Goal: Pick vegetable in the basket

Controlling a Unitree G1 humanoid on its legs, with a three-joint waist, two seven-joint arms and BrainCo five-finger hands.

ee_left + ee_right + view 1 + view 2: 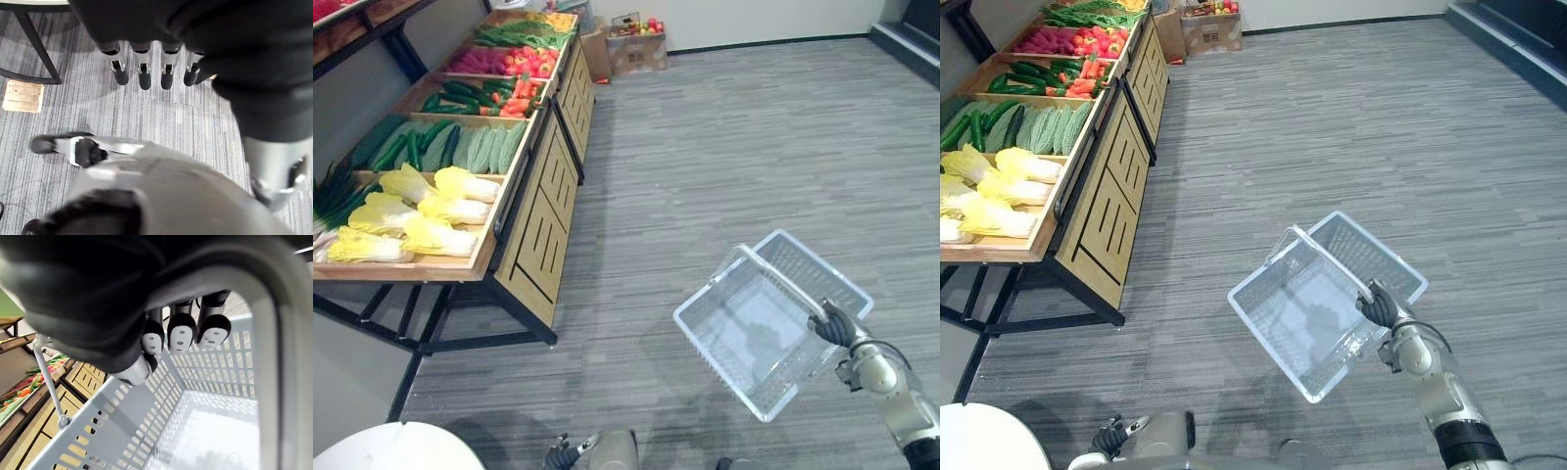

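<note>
A pale grey plastic basket (803,259) hangs tilted over the carpet at the lower right, and it is empty. My right hand (834,325) is shut on the basket's handle (266,357), with its fingers (181,330) curled round the bar. On my left stands a wooden display stand (543,211) that slopes away from me. It holds napa cabbages (421,215) nearest, then cucumbers (406,147) and bitter gourds (484,147), then carrots (514,98) and red peppers (524,64). My left hand (560,454) is held well above the floor, its fingers (144,73) straight and holding nothing.
Cardboard boxes (636,44) with a crate of fruit on top stand by the far wall past the stand. A white round surface (391,448) shows at the lower left. Wide grey carpet (754,147) lies between the basket and the stand.
</note>
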